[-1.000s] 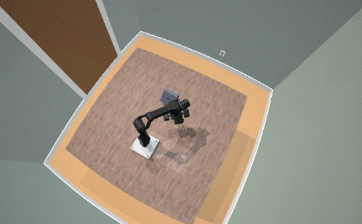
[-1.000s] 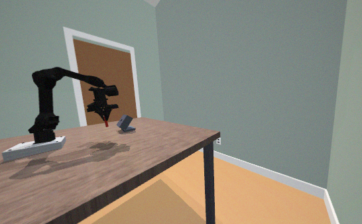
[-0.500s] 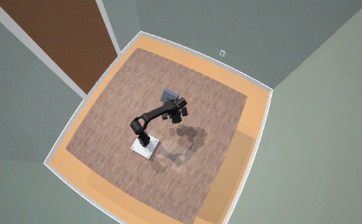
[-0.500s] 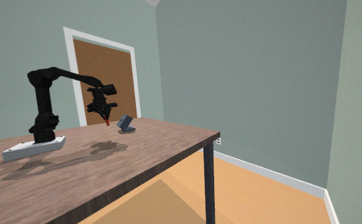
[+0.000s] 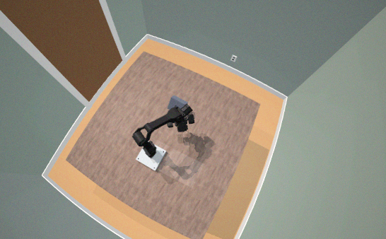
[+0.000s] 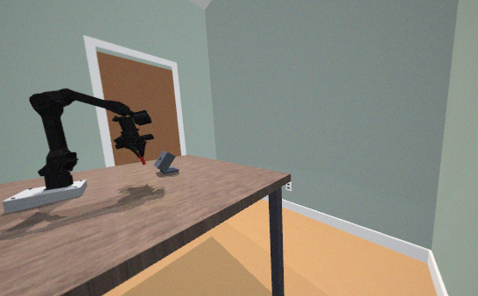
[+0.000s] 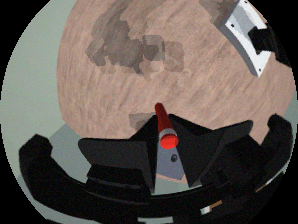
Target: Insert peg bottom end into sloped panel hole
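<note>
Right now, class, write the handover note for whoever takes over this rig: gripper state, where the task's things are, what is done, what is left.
Gripper: shut on the red peg, held in the air above the table, tilted with its lower end towards the panel.
Sloped panel: on the table just beyond the peg; the two are apart. Its hole cannot be made out.
Done: peg picked up and carried close to the panel.
Left: line the peg up with the hole, push it in until it stops, release, move the gripper away.
</note>
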Robot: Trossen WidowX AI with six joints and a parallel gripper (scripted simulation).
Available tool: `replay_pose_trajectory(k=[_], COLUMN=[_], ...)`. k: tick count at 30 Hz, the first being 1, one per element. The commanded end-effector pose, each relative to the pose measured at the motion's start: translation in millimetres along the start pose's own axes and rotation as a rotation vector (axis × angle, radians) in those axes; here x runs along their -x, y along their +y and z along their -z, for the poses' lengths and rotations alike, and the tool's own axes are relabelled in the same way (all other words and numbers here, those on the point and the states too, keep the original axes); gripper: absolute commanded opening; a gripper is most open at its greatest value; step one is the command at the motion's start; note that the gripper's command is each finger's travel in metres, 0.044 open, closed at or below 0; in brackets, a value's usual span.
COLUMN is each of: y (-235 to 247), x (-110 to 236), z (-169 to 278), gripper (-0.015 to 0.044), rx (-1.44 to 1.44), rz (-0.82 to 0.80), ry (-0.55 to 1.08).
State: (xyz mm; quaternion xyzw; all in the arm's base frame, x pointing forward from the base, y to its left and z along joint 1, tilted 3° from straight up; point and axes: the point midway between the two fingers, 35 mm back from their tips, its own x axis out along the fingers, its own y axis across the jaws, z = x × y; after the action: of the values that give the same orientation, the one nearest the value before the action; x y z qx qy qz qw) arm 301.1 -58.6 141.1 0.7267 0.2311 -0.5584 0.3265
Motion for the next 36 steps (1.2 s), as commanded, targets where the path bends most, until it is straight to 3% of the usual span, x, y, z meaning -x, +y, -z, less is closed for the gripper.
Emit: replay_pose_trajectory(k=[1, 36], y=[-2.9, -25.7], x=[2.2, 12.3], z=[2.7, 25.0], gripper=[0.0000, 0.0000], rx=[-0.007, -0.044], rz=[-0.023, -0.150], ry=[0.013, 0.141])
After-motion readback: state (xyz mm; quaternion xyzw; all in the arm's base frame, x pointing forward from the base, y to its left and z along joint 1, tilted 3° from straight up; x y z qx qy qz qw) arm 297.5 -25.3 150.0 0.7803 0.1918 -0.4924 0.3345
